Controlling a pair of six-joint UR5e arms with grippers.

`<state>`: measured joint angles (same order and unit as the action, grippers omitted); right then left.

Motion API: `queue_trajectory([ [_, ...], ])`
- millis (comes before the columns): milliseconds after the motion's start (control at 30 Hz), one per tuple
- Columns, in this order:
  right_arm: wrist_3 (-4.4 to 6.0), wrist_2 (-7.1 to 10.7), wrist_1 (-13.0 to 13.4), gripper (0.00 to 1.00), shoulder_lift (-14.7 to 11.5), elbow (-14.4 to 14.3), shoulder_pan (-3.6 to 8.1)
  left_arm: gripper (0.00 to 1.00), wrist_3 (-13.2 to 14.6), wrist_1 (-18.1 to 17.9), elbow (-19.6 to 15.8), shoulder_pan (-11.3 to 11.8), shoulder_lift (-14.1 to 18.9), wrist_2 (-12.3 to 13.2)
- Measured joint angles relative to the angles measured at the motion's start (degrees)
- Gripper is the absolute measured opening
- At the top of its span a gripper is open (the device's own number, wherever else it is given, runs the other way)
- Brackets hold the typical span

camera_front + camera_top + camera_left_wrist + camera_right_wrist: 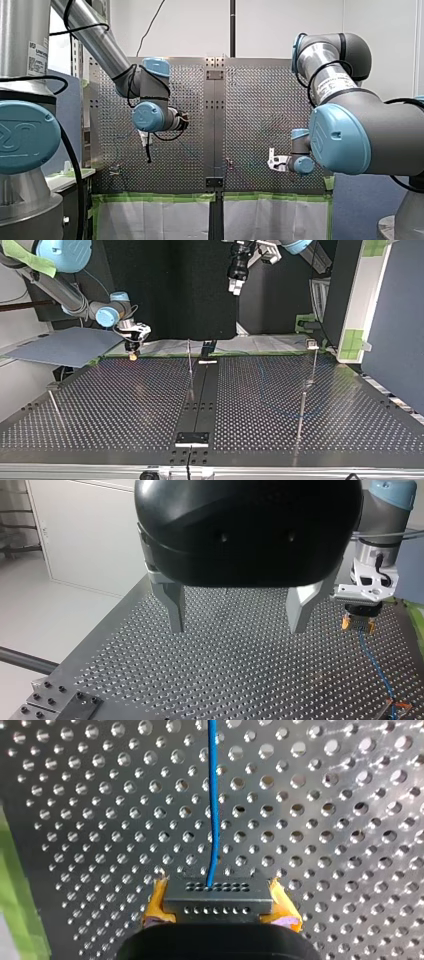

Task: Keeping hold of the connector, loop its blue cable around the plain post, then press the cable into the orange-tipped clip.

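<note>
Right gripper [132, 356]: low, at the table's [125, 410] far edge, view's left.
Left gripper [235, 286]: high above the table.
Thin post [190, 362]: upright, mid-table.

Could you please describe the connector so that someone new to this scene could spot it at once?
On the perforated table, look to my right tool with its yellow pads. Clamped between them is the connector, a small dark grey block. It alone has rows of tiny holes and the blue cable coming out of it.
</note>
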<state>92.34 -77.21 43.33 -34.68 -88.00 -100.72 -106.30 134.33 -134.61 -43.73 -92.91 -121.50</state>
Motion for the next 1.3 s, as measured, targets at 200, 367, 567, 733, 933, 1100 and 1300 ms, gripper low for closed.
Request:
queue_trajectory([
  [200, -1.05, -2.44, 0.26, 0.00, -0.60, -1.03, -0.17, 1.00, 0.15, -1.63, -0.20, 0.09, -0.29, 0.10],
  [367, -0.47, -5.12, 2.48, 0.00, -2.95, -3.60, 0.66, 1.00, 0.13, -3.41, -0.66, 0.24, -0.99, 0.28],
  [567, 2.43, -7.61, 5.70, 0.00, -6.18, -6.86, 1.39, 1.00, 0.35, -4.09, -0.79, 0.43, -1.39, 0.33],
  [733, 5.23, -5.94, 8.55, 0.00, -9.00, -8.13, 1.52, 1.00, 0.58, -4.08, -0.83, 0.74, -1.41, 0.18],
  [933, 6.73, -4.60, 10.03, 0.00, -10.50, -8.27, 1.53, 1.00, 0.81, -3.99, -0.88, 0.97, -1.42, 0.10],
  [1100, 6.85, -4.49, 10.15, 0.00, -10.61, -8.29, 1.53, 1.00, 0.83, -3.98, -0.89, 0.99, -1.42, 0.09],
  [1300, 6.86, -4.48, 10.16, 0.00, -10.63, -8.29, 1.53, 1.00, 0.84, -3.97, -0.89, 1.00, -1.42, 0.09],
])
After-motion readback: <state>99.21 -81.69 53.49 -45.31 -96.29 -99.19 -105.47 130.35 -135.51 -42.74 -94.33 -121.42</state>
